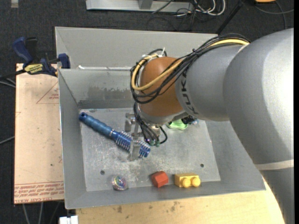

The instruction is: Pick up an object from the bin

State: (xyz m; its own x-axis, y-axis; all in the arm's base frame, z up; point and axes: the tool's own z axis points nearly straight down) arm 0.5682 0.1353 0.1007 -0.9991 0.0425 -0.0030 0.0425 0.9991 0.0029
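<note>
Along the near wall of the grey bin point(196, 150) three small things lie in a row, apart from one another. A small mottled ball point(119, 183) sits at about 7 o'clock, an orange-red block point(160, 178) at 6, and a yellow studded brick point(187, 181) at 5, the block and brick just beside each other.

Farther in, near the middle of the floor, the gripper point(134, 139) is down at the bristled head of a blue brush point(105, 129). Its fingers stand apart, one on the far side of the head and one on the near side. They seem to straddle the bristles rather than clamp them, though the wrist shadows the spot. The brush lies flat, its handle running out toward 10 o'clock.

Beyond that, at roughly 2 o'clock, a bright green thing point(176, 124) peeks out from under the arm's orange cover point(156, 90), too hidden to name.
</note>
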